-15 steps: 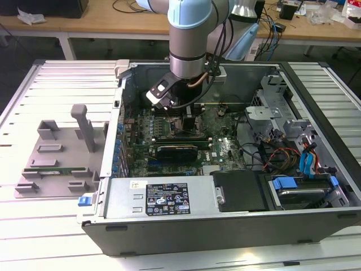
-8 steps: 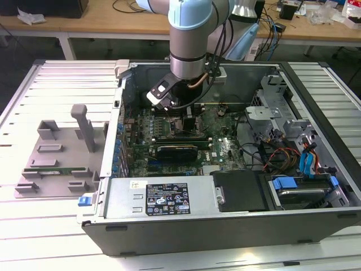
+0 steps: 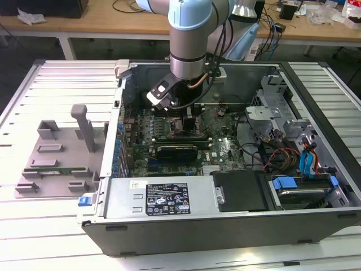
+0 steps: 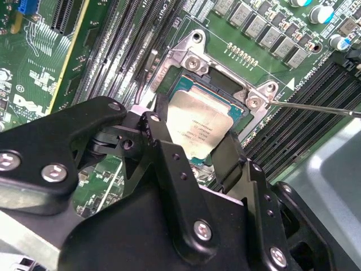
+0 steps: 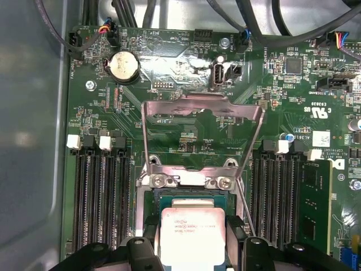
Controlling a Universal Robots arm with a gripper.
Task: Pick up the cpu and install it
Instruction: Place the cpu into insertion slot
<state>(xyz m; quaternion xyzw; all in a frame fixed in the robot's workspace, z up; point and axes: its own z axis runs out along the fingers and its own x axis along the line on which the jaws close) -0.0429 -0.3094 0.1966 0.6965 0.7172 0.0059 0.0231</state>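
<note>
1. I am looking at the arm [image 3: 189, 51] reaching down into the open computer case [image 3: 169, 226], which is lying on the slatted counter [image 3: 56, 79]. A grey parts fixture [image 3: 56, 152] is sitting on the counter toward the exterior view's left.
2. In both wrist views the claw [image 4: 193, 132] is clenching the cpu [image 4: 200, 118]. Its two black fingers [image 4: 231, 152] are pressing against opposite edges of the chip, and the silver top is facing the cameras.
3. In the first wrist view the cpu [image 5: 192, 240] is hanging between the claw [image 5: 192, 230] fingers directly over the motherboard socket [image 5: 186, 199], and the chip's blue-green edge is showing just past its silver top.
4. I am judging the pick-up as done, since the chip is in the grasp and at the socket rather than out on the fixture.
5. I am judging the install as under way but not finished. I cannot tell whether the chip is already touching the socket bed or hovering just above it, and in the second wrist view it is looking slightly tilted.
6. The metal load plate [image 5: 203, 110] is standing hinged open and the thin retention lever [image 4: 316, 107] is lying unlatched beside the socket, so the chip is not yet clamped down.
</note>
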